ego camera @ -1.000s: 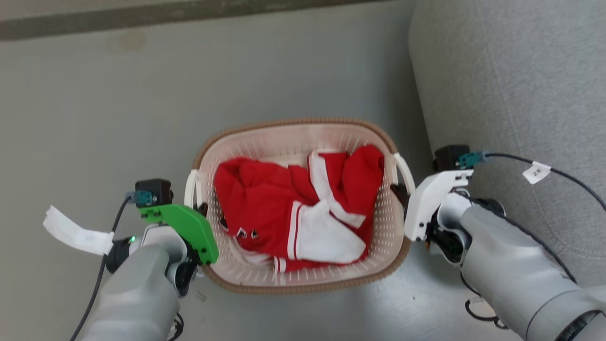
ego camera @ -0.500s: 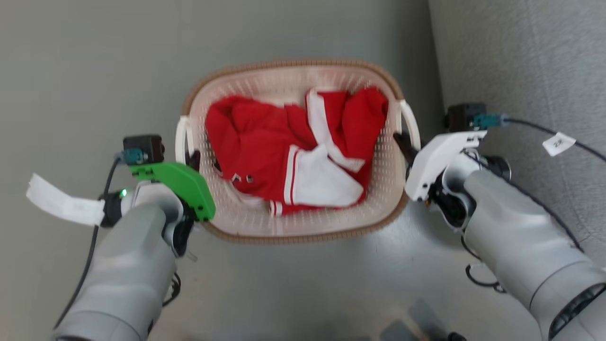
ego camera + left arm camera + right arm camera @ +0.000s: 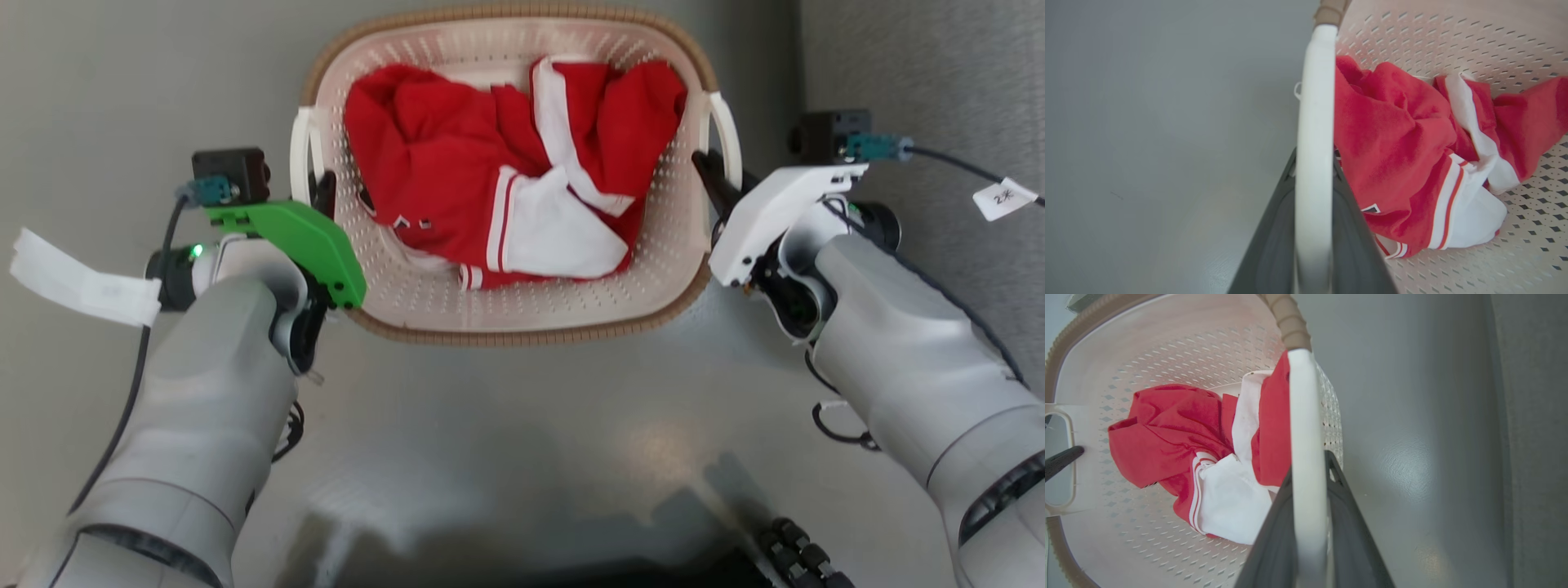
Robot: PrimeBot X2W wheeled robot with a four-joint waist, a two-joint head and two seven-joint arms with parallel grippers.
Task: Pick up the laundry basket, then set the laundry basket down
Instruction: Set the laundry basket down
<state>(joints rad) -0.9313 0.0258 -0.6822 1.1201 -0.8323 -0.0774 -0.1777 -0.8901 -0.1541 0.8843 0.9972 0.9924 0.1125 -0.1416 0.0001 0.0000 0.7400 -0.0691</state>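
Note:
The laundry basket [image 3: 522, 333], cream perforated plastic with a brown woven rim, sits between my two arms in the head view. A red and white garment [image 3: 490, 163] lies inside it. My left gripper [image 3: 325, 186] is shut on the basket's left white handle [image 3: 299, 151]. My right gripper [image 3: 709, 167] is shut on the right handle [image 3: 729, 131]. In the left wrist view the handle [image 3: 1312, 102] runs between my dark fingers [image 3: 1271, 249]. The right wrist view shows the same grip, with the handle [image 3: 1302, 416] between the fingers [image 3: 1349, 539].
A grey upholstered piece of furniture [image 3: 939, 73] stands close to the basket's right side, behind my right arm. Grey floor [image 3: 522, 441] surrounds the basket. A dark part of my base [image 3: 653, 567] shows at the bottom edge.
The whole head picture has shifted, so the camera moved; the basket now sits higher and larger in it. Both grippers have stayed on the handles throughout.

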